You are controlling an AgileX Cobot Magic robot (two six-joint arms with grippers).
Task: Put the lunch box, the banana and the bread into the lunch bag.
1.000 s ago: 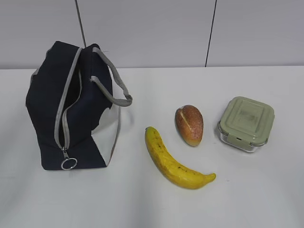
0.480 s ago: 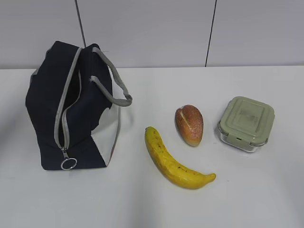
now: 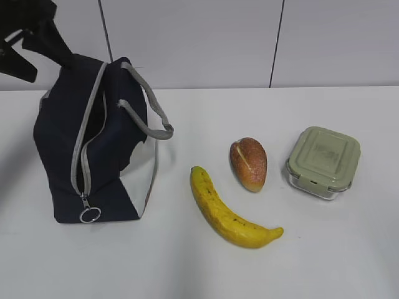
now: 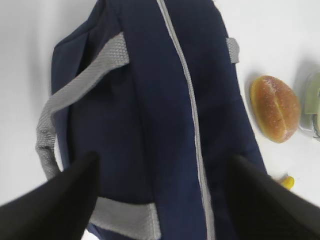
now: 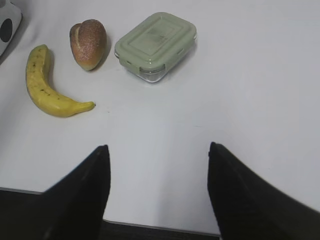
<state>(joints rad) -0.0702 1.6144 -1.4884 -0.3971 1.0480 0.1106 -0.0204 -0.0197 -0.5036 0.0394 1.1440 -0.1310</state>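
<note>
- Left claw (image 4: 160,195) hangs spread above the lunch bag (image 3: 93,143), far left on the counter (image 3: 324,249).
- Banana (image 3: 227,212) lies near, mid-counter.
- Bread (image 3: 249,164) just behind it.
- Lunch box (image 3: 323,161) sits right.
- Right claw (image 5: 157,190) spread, empty.

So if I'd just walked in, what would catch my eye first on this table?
Probably the big navy-blue lunch bag standing at the left, with its grey zipper and ring pull facing you and a black tool hanging open above its top. Next the bright yellow banana lying in the middle of the white table, with a brown bread roll just behind it and a green-lidded lunch box to the right.
</note>
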